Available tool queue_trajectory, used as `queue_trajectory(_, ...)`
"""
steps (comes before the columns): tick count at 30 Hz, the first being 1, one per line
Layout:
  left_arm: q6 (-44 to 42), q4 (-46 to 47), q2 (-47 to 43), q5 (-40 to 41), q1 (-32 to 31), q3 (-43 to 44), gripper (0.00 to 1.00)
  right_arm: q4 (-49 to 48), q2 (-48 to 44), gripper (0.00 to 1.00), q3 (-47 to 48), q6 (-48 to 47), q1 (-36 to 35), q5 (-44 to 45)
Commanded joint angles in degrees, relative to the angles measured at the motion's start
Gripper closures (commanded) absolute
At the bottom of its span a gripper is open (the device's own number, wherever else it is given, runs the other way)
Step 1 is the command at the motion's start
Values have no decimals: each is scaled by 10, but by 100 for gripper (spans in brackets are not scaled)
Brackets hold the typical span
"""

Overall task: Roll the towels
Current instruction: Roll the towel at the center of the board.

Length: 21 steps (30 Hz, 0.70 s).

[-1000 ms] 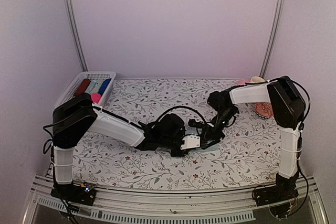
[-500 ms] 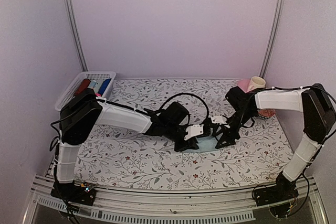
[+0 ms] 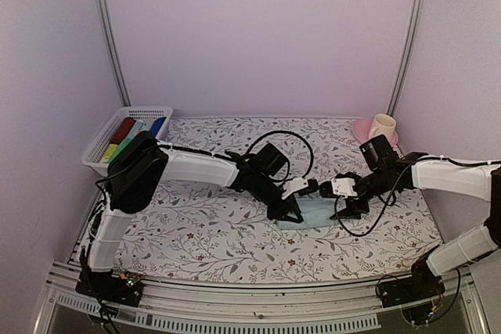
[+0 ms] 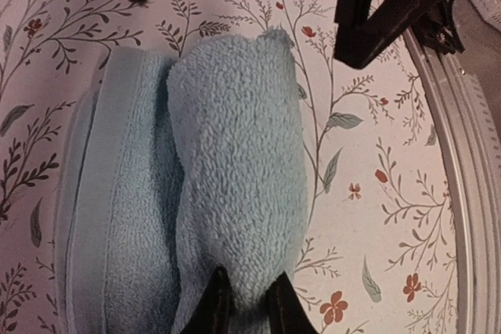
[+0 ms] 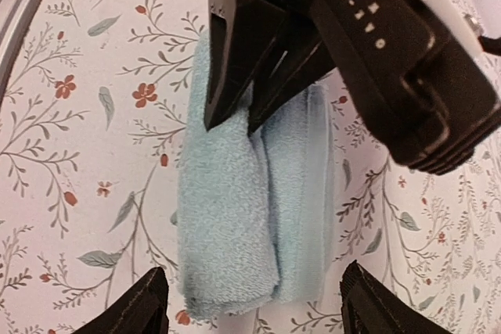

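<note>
My left gripper [image 4: 244, 303] pinches the pale blue towel [image 4: 227, 154] by its rolled fold. My right gripper [image 5: 257, 307] stands spread wide, the towel just ahead, ungripped.

The counter [image 3: 196, 234], covered in a white sheet printed with grey vines and small red flowers, carries a pale blue terry towel [image 3: 317, 215] near its middle, with one long side rolled over onto the flat remainder. A white plastic lattice basket [image 3: 92, 154] sits at the far left corner. At the far right lies a pink dish [image 3: 360, 126], possibly a saucer.
</note>
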State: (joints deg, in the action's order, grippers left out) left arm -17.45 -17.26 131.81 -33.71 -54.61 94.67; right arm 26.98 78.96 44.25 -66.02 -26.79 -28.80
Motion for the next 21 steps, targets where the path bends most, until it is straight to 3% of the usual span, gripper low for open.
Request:
queue_trajectory(1, 49, -63, 44, 46, 14, -11, 93, -98, -31, 21, -17, 24, 12, 43)
queue_trajectory(5, 99, -42, 49, 67, 14, -13, 98, -140, -52, 1, -9, 65, 54, 69)
queue_trajectory(14, 275, 37, 66, 106, 10, -37, 100, -135, -86, 1, 16, 241, 95, 103)
queue_trajectory(21, 404, 100, 92, 147, 2, -43, 100, -79, -43, 1, 55, 330, 120, 46)
